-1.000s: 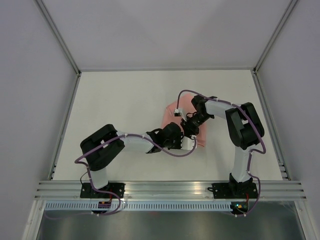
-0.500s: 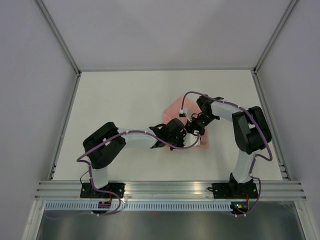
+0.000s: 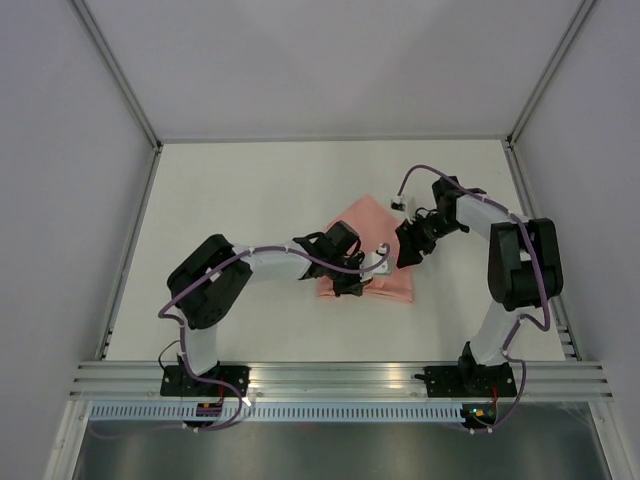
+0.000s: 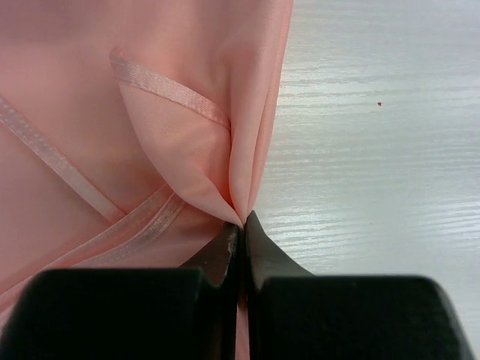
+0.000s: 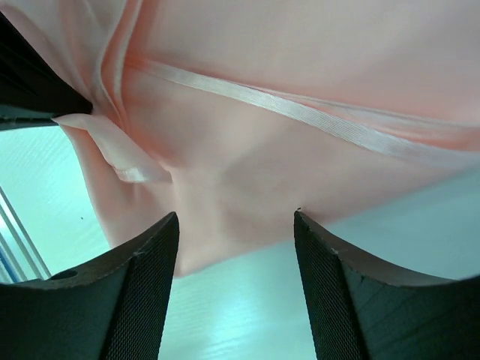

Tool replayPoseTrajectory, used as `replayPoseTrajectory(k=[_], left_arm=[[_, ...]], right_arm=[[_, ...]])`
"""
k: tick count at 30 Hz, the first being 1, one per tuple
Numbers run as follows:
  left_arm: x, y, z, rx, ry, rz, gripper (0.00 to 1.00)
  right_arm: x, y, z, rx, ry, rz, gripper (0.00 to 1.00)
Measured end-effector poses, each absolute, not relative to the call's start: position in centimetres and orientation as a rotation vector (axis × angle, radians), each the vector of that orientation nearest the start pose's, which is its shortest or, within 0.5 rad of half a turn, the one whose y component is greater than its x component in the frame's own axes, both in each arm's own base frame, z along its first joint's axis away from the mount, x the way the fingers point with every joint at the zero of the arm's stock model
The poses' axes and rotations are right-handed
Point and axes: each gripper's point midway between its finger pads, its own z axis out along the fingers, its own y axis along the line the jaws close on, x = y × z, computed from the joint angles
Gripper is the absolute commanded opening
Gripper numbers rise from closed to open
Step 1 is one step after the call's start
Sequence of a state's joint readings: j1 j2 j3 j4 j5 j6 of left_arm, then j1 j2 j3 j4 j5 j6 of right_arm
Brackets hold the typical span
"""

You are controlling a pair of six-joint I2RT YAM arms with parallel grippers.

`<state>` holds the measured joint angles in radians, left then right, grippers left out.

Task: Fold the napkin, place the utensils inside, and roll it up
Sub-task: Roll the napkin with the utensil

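Observation:
The salmon-pink napkin [image 3: 362, 218] lies folded on the white table, right of centre. My left gripper [image 3: 368, 268] reaches over it from the left. In the left wrist view the left gripper [image 4: 241, 223] is shut on a folded edge of the napkin [image 4: 112, 150], pinching several layers at the cloth's right border. My right gripper [image 3: 405, 250] sits at the napkin's right edge. In the right wrist view the right gripper [image 5: 236, 225] is open and empty, with the napkin [image 5: 300, 75] just beyond its fingertips.
The white table [image 3: 230, 200] is walled by grey panels with metal posts at the back corners. An aluminium rail [image 3: 330, 378] runs along the near edge between the two arm bases. Purple cables loop along both arms.
My right gripper has drawn back to the right, off the napkin to its right edge. My left gripper has shifted slightly with the pinched fold. More of the napkin now shows flat.

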<state>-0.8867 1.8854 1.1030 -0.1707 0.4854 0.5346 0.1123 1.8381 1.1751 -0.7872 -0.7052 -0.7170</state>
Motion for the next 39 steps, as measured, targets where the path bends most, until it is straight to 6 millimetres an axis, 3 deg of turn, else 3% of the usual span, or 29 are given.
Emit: replayPoseTrajectory(k=[5,16,26,31,39], left_arm=[[22.5,-37.1,1.8,1.743,1.871,-0.960,0.02],[23.2,-37.5,1.7,1.613,2.099,-1.368,0.02],[23.4,-37.9,1.6,1.522,2.255,-1.567,0.02],[23.2,-38.0,1.5,1.478,2.313,-1.645,0.02],[22.9,-38.0,1.5,1.451,2.349,-1.697,0.02]], right_arm=[[31.0,10.8,5.4,-1.061,2.342,0.819,0.68],[27.1,11.7,8.1,-1.191,2.050,0.673,0.68],[22.5,17.4,6.8,-1.503,1.756,0.510,0.69],[22.4,19.3,6.5,-1.576,1.651,0.412,0.69],[22.8,21.1,4.2,-1.661,1.608,0.312,0.69]])
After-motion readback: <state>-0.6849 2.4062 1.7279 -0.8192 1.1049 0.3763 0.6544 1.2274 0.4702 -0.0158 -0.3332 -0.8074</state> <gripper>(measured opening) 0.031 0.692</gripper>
